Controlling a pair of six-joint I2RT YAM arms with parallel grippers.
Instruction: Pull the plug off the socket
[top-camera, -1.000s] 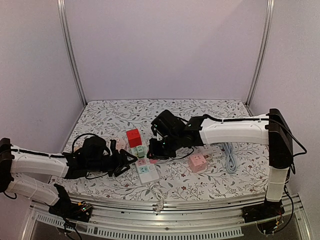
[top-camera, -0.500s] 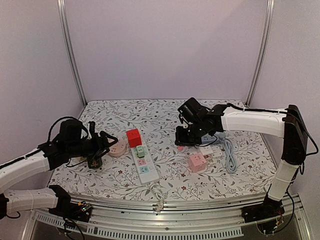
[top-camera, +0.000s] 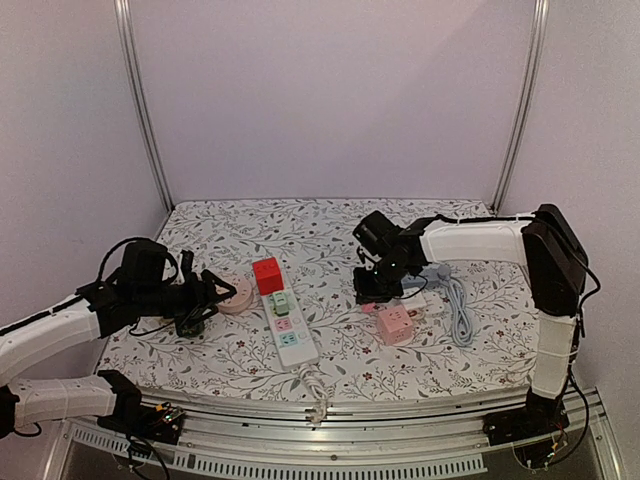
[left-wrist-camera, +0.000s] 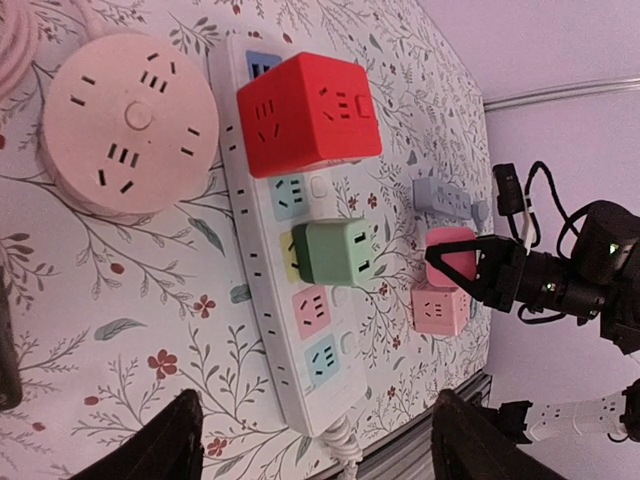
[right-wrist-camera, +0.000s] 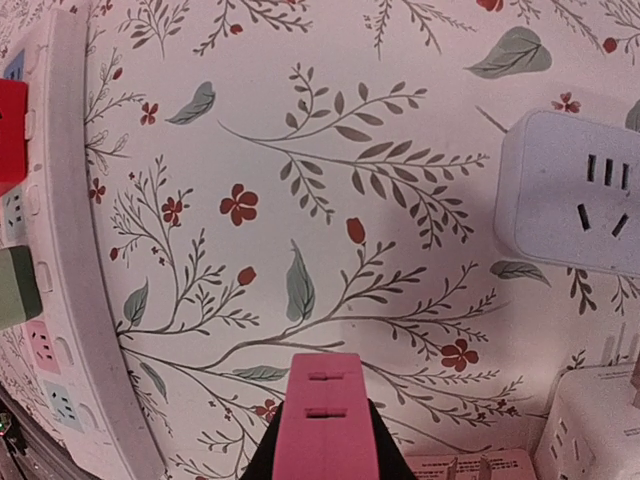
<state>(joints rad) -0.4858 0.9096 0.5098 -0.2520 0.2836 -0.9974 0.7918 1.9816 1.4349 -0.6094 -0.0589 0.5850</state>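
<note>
My right gripper (right-wrist-camera: 325, 452) is shut on a pink plug (right-wrist-camera: 325, 415) and holds it above the flowered tablecloth, clear of every socket. From the top view, that gripper (top-camera: 378, 288) hangs just left of a pink cube socket (top-camera: 397, 324). The white power strip (top-camera: 300, 352) lies mid-table, with a red cube (top-camera: 267, 274) and a green adapter (top-camera: 281, 302) plugged into it. My left gripper (top-camera: 205, 295) hovers left of the strip, open and empty. In the left wrist view its fingers (left-wrist-camera: 160, 445) stand wide apart.
A round pink socket (top-camera: 235, 296) sits left of the red cube. A white adapter (right-wrist-camera: 575, 190), a grey strip (top-camera: 432, 272) and a coiled white cable (top-camera: 458, 312) lie right of my right gripper. The strip's cord (top-camera: 318, 395) runs to the front rail.
My right gripper left the power strip and moved right with the pink plug in it. My left arm drew back to the left from the strip and its jaws spread wider.
</note>
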